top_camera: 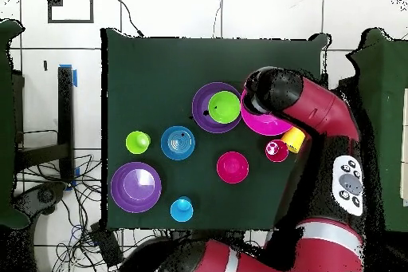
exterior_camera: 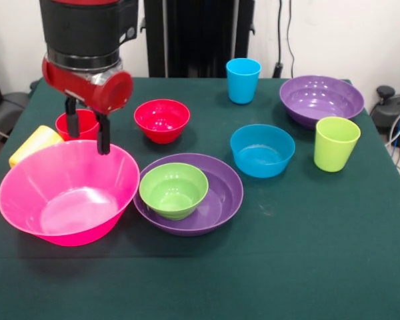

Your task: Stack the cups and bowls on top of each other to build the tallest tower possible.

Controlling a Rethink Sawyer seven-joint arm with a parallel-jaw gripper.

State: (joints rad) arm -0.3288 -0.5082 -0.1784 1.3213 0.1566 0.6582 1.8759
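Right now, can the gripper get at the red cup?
Probably yes. The gripper hangs well in front of the red cup, high over the pink bowl; nothing covers the cup's open top.

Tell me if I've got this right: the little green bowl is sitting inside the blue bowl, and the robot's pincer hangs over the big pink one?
Not quite. The green bowl sits inside a purple bowl, not the blue bowl, which is empty beside it. The front view shows this plainly. The rest holds: the pincer hangs over the pink bowl.
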